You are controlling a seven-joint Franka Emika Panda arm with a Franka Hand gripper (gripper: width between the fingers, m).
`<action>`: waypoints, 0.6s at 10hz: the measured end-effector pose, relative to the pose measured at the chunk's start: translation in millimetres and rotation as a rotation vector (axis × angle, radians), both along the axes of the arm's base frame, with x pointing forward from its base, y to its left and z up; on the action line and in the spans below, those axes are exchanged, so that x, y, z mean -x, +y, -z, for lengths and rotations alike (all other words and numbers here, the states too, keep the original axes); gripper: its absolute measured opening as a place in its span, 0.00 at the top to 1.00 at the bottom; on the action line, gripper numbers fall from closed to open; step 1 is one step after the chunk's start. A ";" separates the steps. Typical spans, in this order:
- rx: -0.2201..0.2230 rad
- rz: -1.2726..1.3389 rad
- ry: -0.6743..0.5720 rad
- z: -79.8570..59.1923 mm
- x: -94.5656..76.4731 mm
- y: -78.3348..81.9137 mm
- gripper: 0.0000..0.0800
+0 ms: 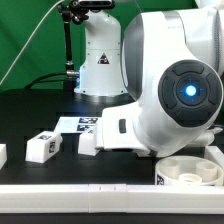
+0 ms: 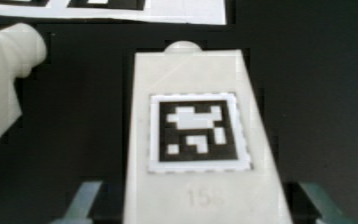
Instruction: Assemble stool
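**Jaws straddle a stool leg beside the marker board**

The jaws stand closed, one on each side of the broad end of a white stool leg (image 2: 194, 75). A thin dark gap shows on both sides, but I judge that they grip it. The leg lies flat on the black counter (image 1: 30, 115) with its square tag (image 2: 195, 127) facing up. Its narrow end points toward the marker board (image 2: 149, 10), close to the board's edge but apart from it. Another white part (image 2: 5, 70) lies just beside the leg, also near the marker board. In the exterior view, a second leg (image 1: 43, 147) lies to the exterior view's left of the marker board. The round seat (image 1: 192, 172) lies well apart from the board, toward the exterior view's right, partly hidden by the white rail in front.

The step in hand seems to be the pickup of this leg. To do it well, the leg should stay centred between the jaws, so that both hold its long flat sides together. Otherwise it may turn on the counter. The jaw on the neighbour's side must rise without pushing that part. Now a straight lift seems safest.
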State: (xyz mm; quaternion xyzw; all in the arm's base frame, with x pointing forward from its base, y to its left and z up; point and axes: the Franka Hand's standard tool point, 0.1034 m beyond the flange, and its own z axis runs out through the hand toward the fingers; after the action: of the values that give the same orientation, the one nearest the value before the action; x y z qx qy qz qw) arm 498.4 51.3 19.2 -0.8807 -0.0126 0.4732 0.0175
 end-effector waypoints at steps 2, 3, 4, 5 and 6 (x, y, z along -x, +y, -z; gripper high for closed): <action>-0.007 -0.004 -0.011 -21.8 -10.2 -1.7 0.58; -0.006 -0.004 -0.014 -25.7 -12.3 -2.6 0.58; -0.006 -0.004 -0.018 -22.1 -11.9 -2.2 0.58; -0.006 -0.004 -0.025 -21.0 -13.2 -1.9 0.58; -0.007 -0.002 -0.063 -19.2 -19.4 -1.4 0.58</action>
State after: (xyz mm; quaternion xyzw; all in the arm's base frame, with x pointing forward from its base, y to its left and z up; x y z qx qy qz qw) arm 517.8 49.9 38.3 -0.8950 -0.0155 0.4453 0.0197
